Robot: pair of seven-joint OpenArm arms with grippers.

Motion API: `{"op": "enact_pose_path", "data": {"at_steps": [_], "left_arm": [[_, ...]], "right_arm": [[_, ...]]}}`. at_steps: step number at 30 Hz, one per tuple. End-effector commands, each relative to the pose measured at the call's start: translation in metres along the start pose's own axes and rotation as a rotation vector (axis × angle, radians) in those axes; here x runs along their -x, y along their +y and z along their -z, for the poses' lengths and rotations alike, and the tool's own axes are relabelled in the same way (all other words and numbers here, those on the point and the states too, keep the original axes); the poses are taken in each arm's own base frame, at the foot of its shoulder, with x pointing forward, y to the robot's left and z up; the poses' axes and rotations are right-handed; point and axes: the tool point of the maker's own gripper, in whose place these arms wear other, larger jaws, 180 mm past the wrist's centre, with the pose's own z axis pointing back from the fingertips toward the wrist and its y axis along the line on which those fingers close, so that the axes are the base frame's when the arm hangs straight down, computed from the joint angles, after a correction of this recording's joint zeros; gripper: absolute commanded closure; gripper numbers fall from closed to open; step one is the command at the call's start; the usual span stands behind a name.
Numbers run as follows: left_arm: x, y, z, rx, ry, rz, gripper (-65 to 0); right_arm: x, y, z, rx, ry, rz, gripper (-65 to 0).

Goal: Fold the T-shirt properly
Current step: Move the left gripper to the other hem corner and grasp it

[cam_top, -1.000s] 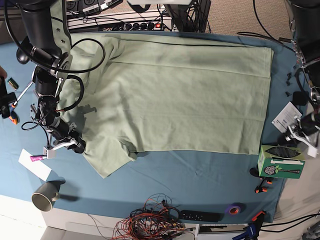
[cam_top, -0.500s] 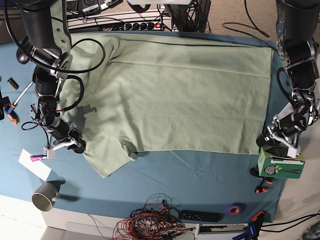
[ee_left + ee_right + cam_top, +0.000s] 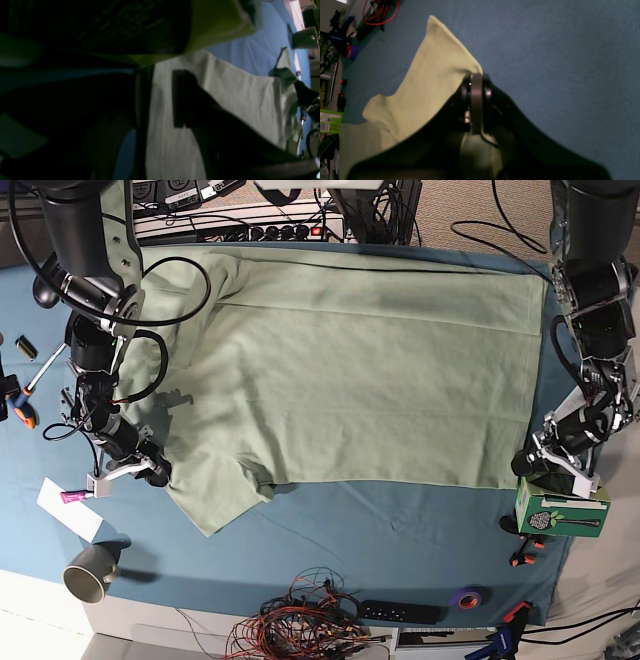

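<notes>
The pale green T-shirt lies spread flat on the teal table cloth. At its near-left sleeve my right gripper is shut on the sleeve's edge. The right wrist view shows the right gripper pinching that fabric just above the cloth. My left gripper hangs low at the shirt's near-right hem corner, beside a green box. In the left wrist view one dark finger lies over the shirt, with fabric showing on both sides of it and the jaws apart.
A grey cup and a white paper slip sit near the front left. Tangled red wires, a black remote and purple tape line the front edge. Hand tools lie at the far left.
The left arm has swung in from the table's right edge to the shirt's near-right hem corner. The right arm and the shirt have not moved.
</notes>
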Motion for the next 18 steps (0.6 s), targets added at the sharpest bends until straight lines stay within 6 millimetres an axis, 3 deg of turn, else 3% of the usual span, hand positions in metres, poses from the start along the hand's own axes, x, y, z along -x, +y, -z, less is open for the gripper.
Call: {"op": "enact_pose_path", "data": {"at_steps": [1, 18], "left_arm": [[-0.0178, -0.0036, -0.0033, 0.000, -0.024, 0.029, -20.0], [-0.0128, -0.0126, 0.0025, 0.032, -0.017, 0.009, -20.0]], "right_arm": [[-0.0019, -0.0031, -0.0011, 0.023, 0.030, -0.020, 0.0], [-0.0023, -0.0029, -0.0010, 0.022, 0.027, -0.020, 0.0]]}}
